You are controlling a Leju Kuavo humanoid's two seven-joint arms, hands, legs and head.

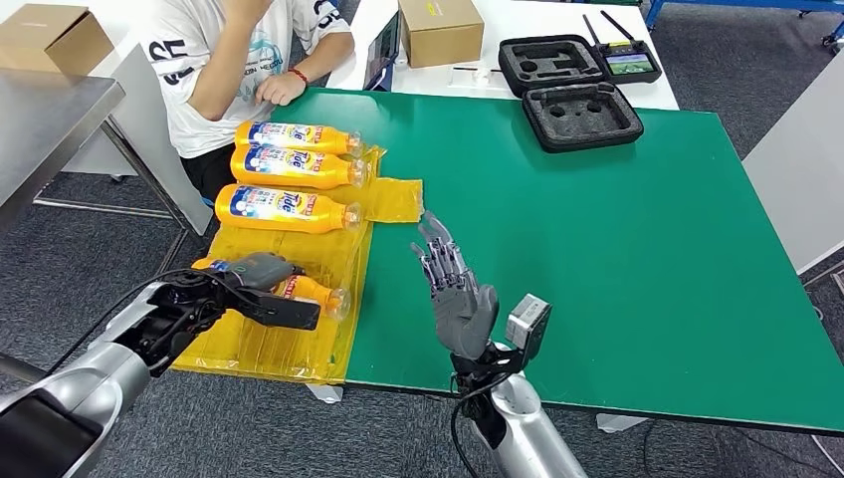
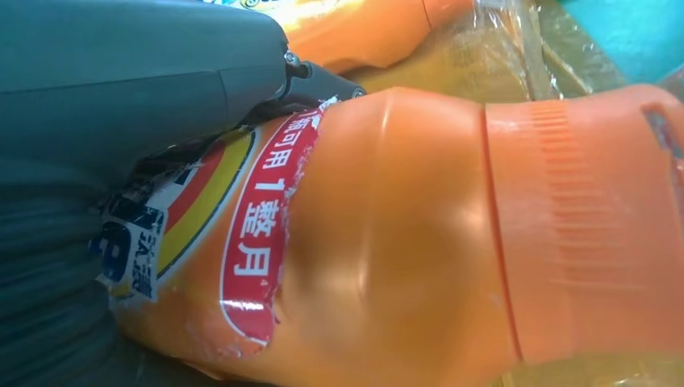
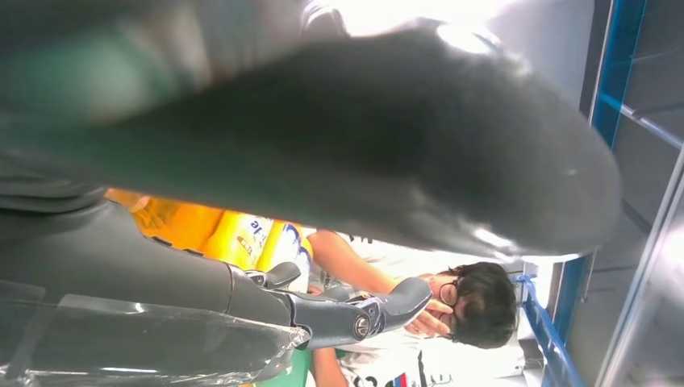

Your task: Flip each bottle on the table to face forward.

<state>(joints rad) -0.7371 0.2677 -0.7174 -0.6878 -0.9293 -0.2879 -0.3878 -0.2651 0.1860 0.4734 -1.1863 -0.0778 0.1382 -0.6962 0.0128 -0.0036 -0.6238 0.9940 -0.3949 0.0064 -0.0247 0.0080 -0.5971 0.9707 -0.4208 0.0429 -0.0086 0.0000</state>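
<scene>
My left hand [image 1: 261, 284] is wrapped around the nearest bottle [image 1: 316, 292], lying on the yellow sheet [image 1: 299, 349] at the table's [image 1: 617, 249] near left corner — three more bottles [image 1: 289, 209] lie beyond it. Its smooth, glossy plastic looks slippery and likely hefty, so I'd grip mid-body over the label [image 2: 250, 242] — not the neck. My right hand [image 1: 453, 289] hovers unclenched, holding nothing.

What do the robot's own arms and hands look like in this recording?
Both arms are silver tubes with black cables running loose along them. The left arm shows dark open framework near the wrist; the left hand has a grey cover and dark fingers. The right hand is grey, with metallic segmented fingers, and a small silver camera box sits at its wrist.
</scene>
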